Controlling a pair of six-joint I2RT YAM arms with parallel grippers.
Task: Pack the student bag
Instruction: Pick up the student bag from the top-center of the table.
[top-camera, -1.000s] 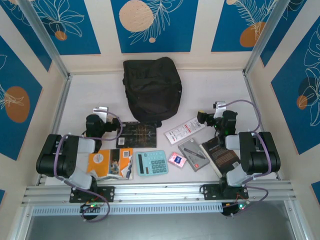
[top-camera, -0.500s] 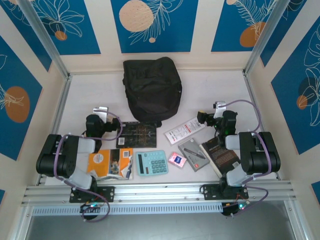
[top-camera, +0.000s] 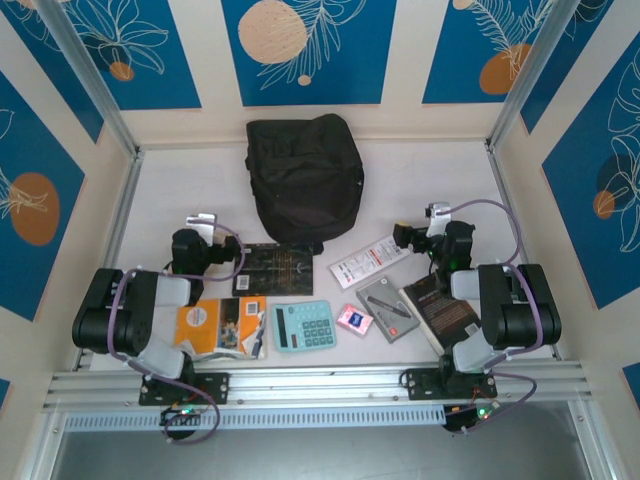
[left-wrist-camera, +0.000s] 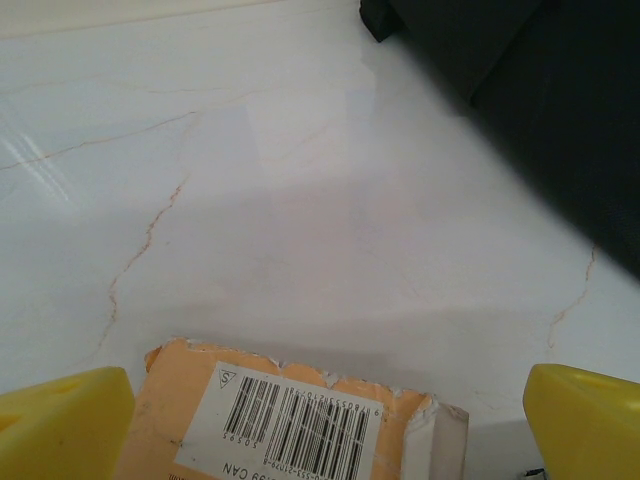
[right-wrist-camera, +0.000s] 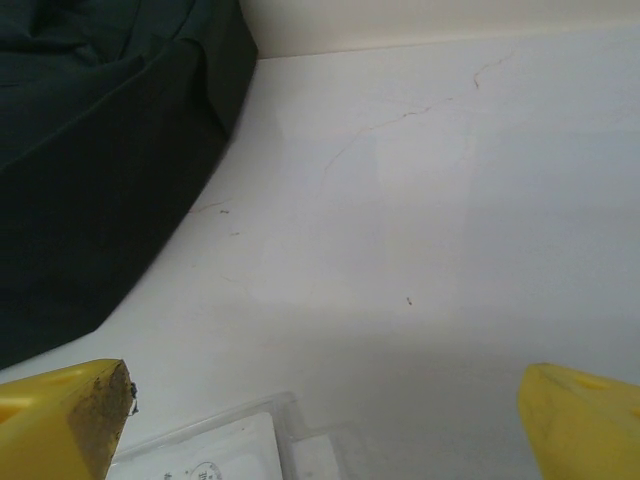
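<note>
The student bag (top-camera: 303, 175) is lying at the far middle of the bench (top-camera: 430, 185), and nothing's gripping it. The left claw (left-wrist-camera: 320, 425) is spread wide and empty, with the torn edge of an orange barcoded book (left-wrist-camera: 190, 430) between its fingers. The right claw (right-wrist-camera: 320, 425) is spread wide too, also empty, over a clear-wrapped white packet (right-wrist-camera: 220, 445), with the bag just beyond.

From your teal calculator (top-camera: 304, 326), find the orange booklet (top-camera: 215, 327) at nine o'clock, the pink packet (top-camera: 353, 318) at three, the dark gold-printed book (top-camera: 279, 265) at eleven, all flat.
</note>
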